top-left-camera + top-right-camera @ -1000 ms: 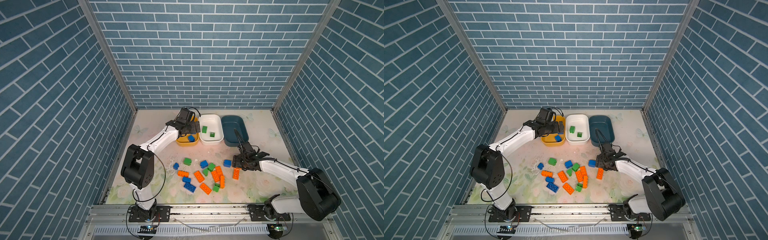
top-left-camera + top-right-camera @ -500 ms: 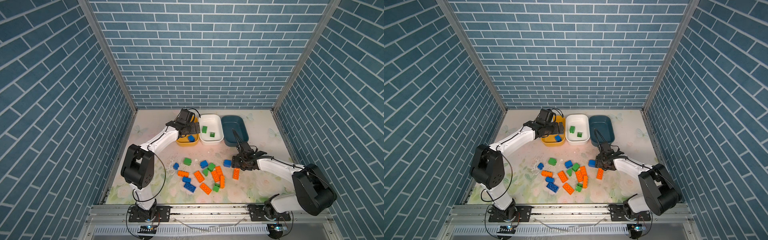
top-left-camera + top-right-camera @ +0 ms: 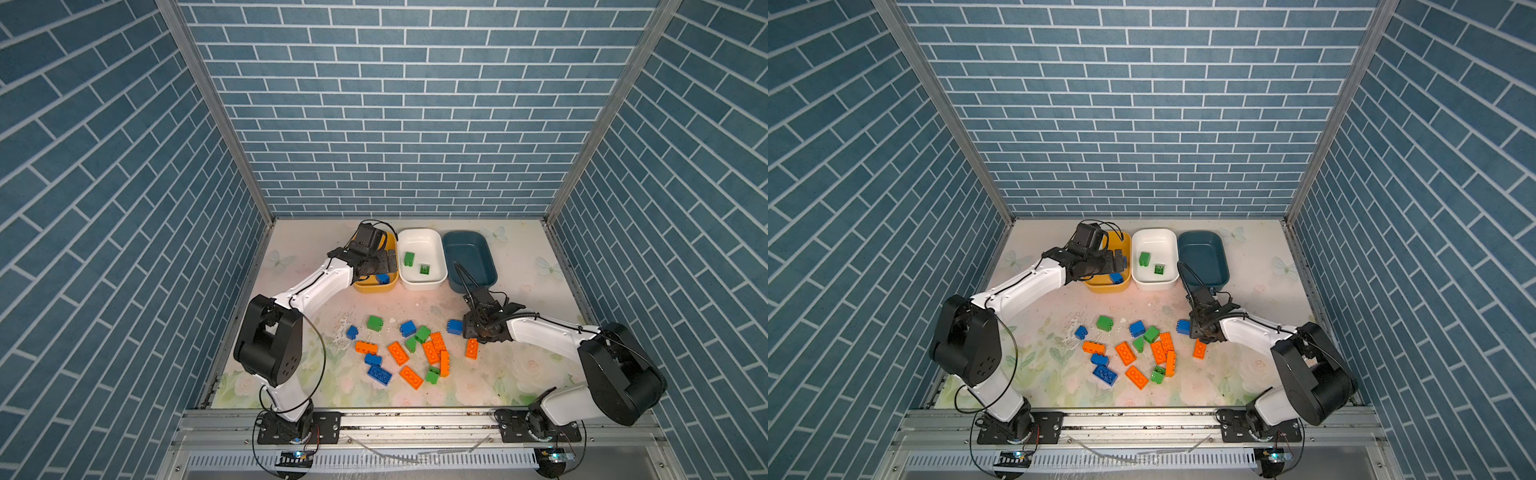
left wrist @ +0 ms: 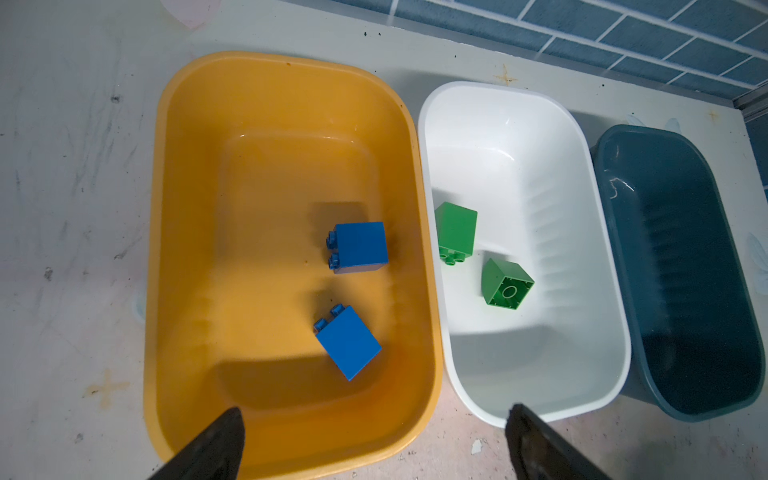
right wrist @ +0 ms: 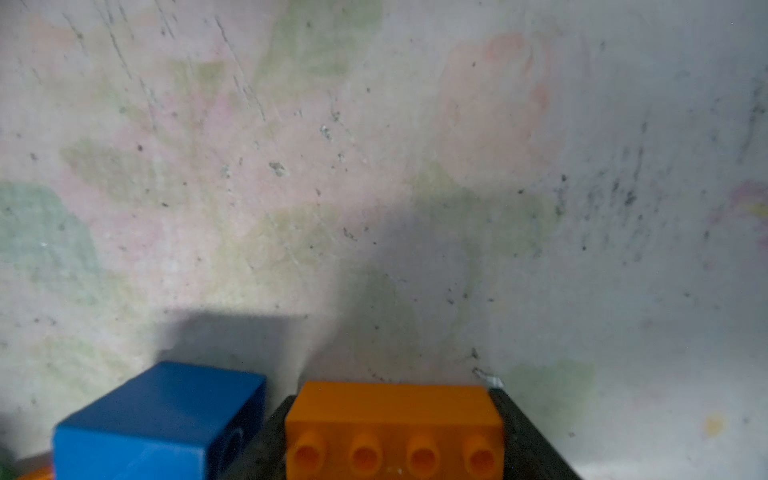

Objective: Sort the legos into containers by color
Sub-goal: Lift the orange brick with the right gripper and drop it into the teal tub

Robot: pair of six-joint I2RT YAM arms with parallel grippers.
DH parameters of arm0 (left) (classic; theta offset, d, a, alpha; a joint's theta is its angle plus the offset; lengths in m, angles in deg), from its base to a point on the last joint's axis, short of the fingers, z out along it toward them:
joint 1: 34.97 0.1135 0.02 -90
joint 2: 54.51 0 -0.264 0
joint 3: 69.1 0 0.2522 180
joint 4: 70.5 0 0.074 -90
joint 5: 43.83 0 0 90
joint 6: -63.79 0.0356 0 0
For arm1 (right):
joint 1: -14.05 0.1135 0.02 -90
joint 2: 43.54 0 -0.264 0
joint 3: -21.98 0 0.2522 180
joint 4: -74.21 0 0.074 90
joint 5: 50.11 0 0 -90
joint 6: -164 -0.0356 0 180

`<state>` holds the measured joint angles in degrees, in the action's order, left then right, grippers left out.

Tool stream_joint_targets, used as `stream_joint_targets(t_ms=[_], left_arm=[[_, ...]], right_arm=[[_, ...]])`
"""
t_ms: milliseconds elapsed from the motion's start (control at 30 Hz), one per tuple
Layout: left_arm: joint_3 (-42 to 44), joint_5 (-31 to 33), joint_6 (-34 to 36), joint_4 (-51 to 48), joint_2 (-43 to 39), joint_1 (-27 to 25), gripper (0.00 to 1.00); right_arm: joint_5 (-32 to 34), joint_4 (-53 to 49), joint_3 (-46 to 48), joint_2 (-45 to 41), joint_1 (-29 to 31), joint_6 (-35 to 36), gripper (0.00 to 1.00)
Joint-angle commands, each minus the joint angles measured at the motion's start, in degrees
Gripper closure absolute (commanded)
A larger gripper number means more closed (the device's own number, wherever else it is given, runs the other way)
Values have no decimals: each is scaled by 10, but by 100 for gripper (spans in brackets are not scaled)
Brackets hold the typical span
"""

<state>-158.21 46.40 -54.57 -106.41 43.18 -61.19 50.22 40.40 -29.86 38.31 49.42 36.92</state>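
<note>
My left gripper (image 4: 374, 409) hangs open over the near end of the yellow container (image 4: 158, 208), with nothing between its fingers. Two blue legos (image 4: 359, 247) (image 4: 348, 343) lie in that tub. The white container (image 3: 419, 284) holds two green legos (image 4: 455, 226) (image 4: 507, 284). No brick shows in the dark teal container (image 3: 467, 249). My right gripper (image 3: 478, 336) is down at the mat with its fingers against both ends of an orange lego (image 5: 395, 424), studs toward the camera. A blue lego (image 5: 158, 419) sits just beside it.
Several loose blue, green and orange bricks lie scattered mid-mat in both top views, around the orange ones (image 3: 432, 351) and a flat blue one (image 3: 1105, 375). The three tubs stand side by side at the back. Brick-patterned walls close in three sides.
The right gripper's fingers have narrowed around the orange lego, and that arm has shifted slightly over it. The left arm has drawn back slightly, still above the yellow container.
</note>
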Motion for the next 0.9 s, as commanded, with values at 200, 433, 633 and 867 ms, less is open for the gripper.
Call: stream_joint_targets(t_ms=[200, 433, 633, 867], left_arm=[[33, -4, 4, 29, -42, -11, 1], [83, -40, 15, 103, -67, -47, 1], [106, -101, 49, 149, -82, -72, 1], [125, -161, 67, 161, -93, -73, 1]], right_arm=[[3, 49, 29, -112, -12, 16, 53], [-22, 115, -18, -128, -51, 36, 54], [-66, 166, -87, -61, -90, 66, 55], [-113, 155, -208, 71, -140, 108, 55]])
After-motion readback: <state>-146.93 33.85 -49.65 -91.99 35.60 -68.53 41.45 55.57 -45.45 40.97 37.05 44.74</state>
